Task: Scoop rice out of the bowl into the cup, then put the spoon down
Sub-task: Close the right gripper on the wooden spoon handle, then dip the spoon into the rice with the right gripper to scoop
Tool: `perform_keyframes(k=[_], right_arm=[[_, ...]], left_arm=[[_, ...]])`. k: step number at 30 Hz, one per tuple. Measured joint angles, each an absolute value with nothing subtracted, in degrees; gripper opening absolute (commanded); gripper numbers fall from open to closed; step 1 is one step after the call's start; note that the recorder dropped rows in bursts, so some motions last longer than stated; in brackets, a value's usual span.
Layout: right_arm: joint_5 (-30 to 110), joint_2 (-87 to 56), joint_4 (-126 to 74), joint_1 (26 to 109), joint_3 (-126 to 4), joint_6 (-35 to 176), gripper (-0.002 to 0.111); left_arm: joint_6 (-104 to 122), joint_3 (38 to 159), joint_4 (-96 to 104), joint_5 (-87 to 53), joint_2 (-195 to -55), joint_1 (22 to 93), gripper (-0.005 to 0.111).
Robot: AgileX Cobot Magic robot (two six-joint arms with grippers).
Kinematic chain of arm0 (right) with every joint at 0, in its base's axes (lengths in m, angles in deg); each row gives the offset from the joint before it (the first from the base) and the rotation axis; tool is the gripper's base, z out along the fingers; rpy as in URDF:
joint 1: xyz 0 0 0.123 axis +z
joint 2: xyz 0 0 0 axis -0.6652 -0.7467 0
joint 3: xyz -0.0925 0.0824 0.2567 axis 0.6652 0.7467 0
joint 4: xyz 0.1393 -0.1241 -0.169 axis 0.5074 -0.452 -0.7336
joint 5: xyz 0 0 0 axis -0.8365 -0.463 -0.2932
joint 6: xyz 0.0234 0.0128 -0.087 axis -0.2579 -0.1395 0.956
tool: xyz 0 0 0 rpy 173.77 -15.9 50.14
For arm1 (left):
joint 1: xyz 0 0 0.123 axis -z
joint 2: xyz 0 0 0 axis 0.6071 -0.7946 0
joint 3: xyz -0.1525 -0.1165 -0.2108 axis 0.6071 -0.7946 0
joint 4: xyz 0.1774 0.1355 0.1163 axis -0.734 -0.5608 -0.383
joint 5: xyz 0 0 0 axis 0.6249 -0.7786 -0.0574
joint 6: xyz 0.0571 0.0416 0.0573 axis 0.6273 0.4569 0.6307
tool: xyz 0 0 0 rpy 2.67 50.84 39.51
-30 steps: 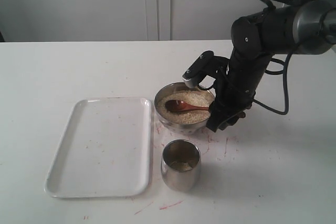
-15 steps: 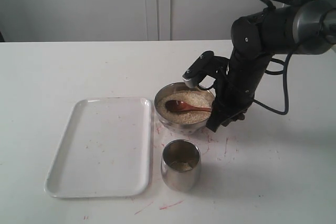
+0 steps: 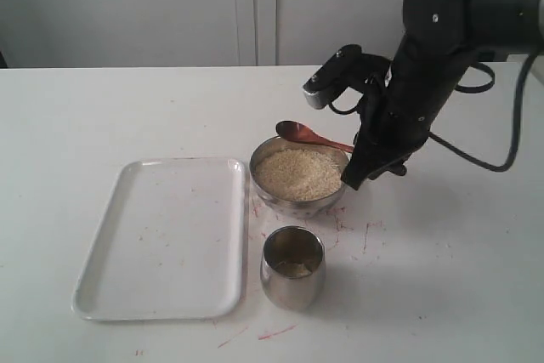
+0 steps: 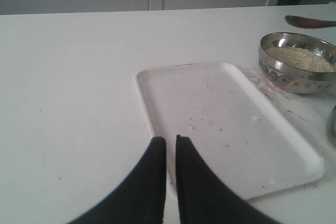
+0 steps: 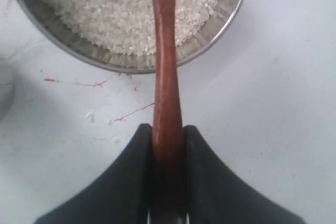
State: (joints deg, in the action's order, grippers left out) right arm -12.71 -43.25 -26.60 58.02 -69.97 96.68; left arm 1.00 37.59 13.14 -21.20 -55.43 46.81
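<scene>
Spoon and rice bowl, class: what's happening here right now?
The right pincer is clamped on the handle of the wooden spoon, holding it in the air over the steel bowl of rice. The spoon's scoop looks empty. The cup beside the bowl has a little rice at its bottom. The left pincer hangs closed by an edge of the white tray, holding nothing.

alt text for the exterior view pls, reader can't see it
The right gripper holds a wooden spoon by its handle, above the back rim of a steel bowl full of rice. On the white table, a steel cup with a little rice stands in front of the bowl, and a white tray lies to their left.
</scene>
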Motion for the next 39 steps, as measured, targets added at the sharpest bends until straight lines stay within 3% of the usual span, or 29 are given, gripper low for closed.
perform_keyframes(k=[8, 20, 28, 39], right_arm=[[-24.1, -31.0, -25.1, 61.9, -70.0, 93.1, 0.000], [-27.0, -28.1, -65.5, 81.8, -63.0, 63.5, 0.000], [-19.3, -28.1, -86.5, 82.8, -47.7, 53.3, 0.000], [-12.1, -37.8, -100.4, 80.4, -46.5, 46.7, 0.000]], left_arm=[[1.0, 37.6, 13.1, -21.2, -55.4, 46.8, 0.014], [1.0, 37.6, 13.1, -21.2, -55.4, 46.8, 0.014], [1.0, 37.6, 13.1, -21.2, -55.4, 46.8, 0.014], [1.0, 37.6, 13.1, -21.2, -55.4, 46.8, 0.014]])
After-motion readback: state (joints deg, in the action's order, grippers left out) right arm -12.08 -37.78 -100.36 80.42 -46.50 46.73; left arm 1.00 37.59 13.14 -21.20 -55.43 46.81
